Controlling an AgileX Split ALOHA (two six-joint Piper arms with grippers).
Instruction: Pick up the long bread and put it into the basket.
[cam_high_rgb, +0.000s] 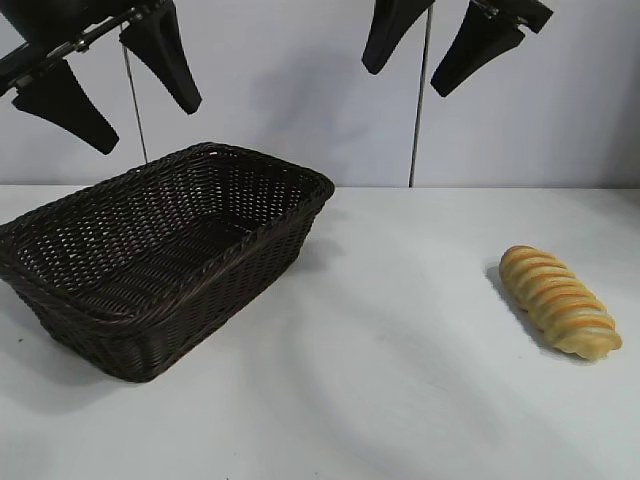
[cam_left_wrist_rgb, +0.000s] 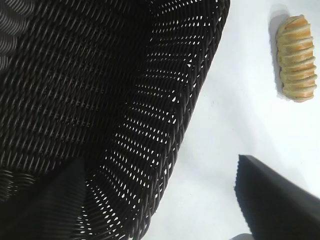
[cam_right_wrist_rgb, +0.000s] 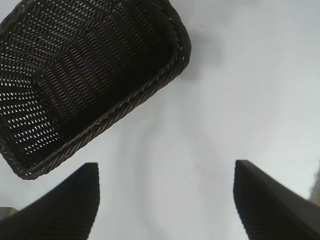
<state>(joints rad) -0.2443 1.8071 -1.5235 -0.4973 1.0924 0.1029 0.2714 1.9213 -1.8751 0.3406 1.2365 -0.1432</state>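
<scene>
The long bread (cam_high_rgb: 560, 301), golden-tan with darker ridges, lies on the white table at the right; it also shows in the left wrist view (cam_left_wrist_rgb: 297, 58). The dark brown wicker basket (cam_high_rgb: 250, 235) stands at the left, with nothing inside; it shows in the left wrist view (cam_left_wrist_rgb: 165, 125) and the right wrist view (cam_right_wrist_rgb: 135, 100). My left gripper (cam_high_rgb: 150, 125) hangs open high above the basket. My right gripper (cam_high_rgb: 405, 82) hangs open high above the table's middle, well up and left of the bread. Neither holds anything.
A white table (cam_high_rgb: 400, 380) carries both things, with a pale wall behind. Two thin vertical seams run up the wall at the back.
</scene>
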